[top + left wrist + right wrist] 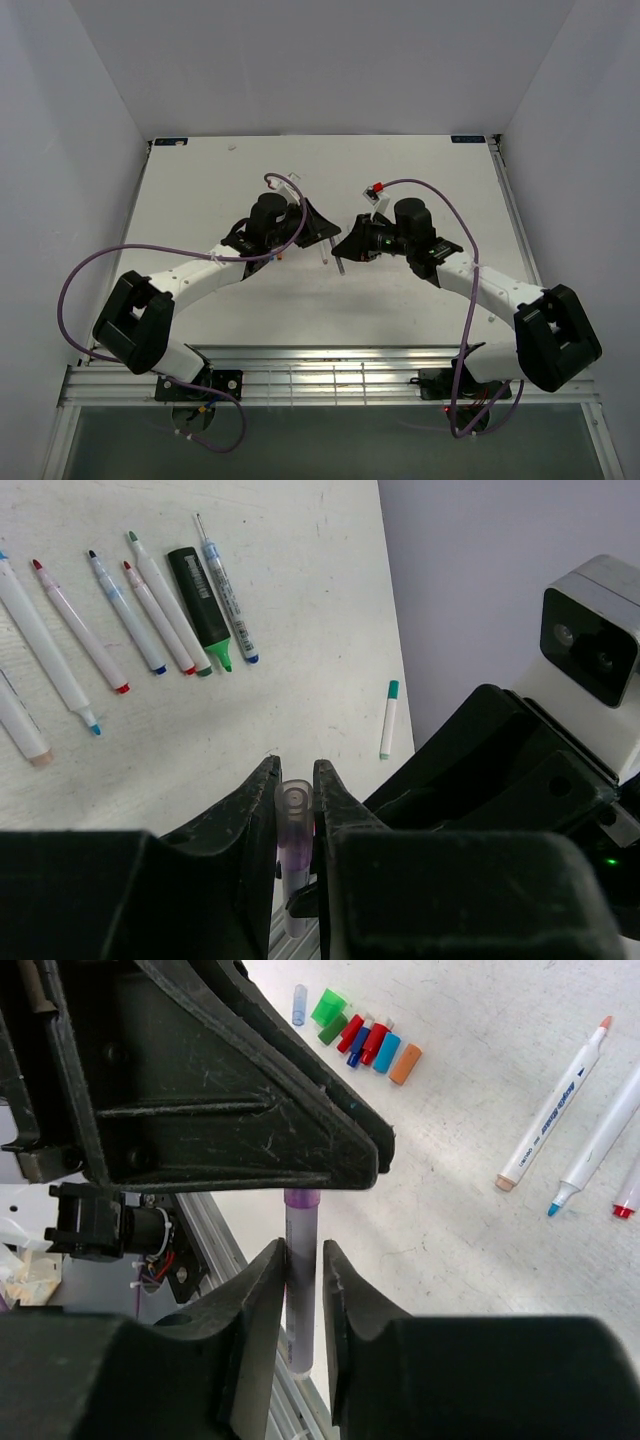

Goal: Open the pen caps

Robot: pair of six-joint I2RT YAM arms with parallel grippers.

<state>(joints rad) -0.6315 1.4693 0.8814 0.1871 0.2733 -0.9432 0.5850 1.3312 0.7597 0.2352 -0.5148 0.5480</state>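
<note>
Between both wrists at mid-table, left gripper [296, 785] clamped on clear plastic cap [294, 802] of thin purple-banded pen [300, 1222], right gripper [302, 1255] clenched on its barrel, loose coloured plastic caps [378, 1045] at one o'clock from right gripper, uncapped white pens [158, 618] at eleven o'clock from left gripper

Both arms are reaching away from the aluminium rail [330, 372] across the white table [200, 190]. The left arm [190, 275] is angling in from the rail's left end and the right arm [480, 285] from its right end. The left gripper [322, 232] and right gripper [346, 250] are meeting well beyond the rail's middle, tips close together. A thin pale pen [325, 252] is showing at the tips, pointing toward the rail; the grip itself is too small to resolve. Purple cables [75, 290] are looping past both rail ends.
</note>
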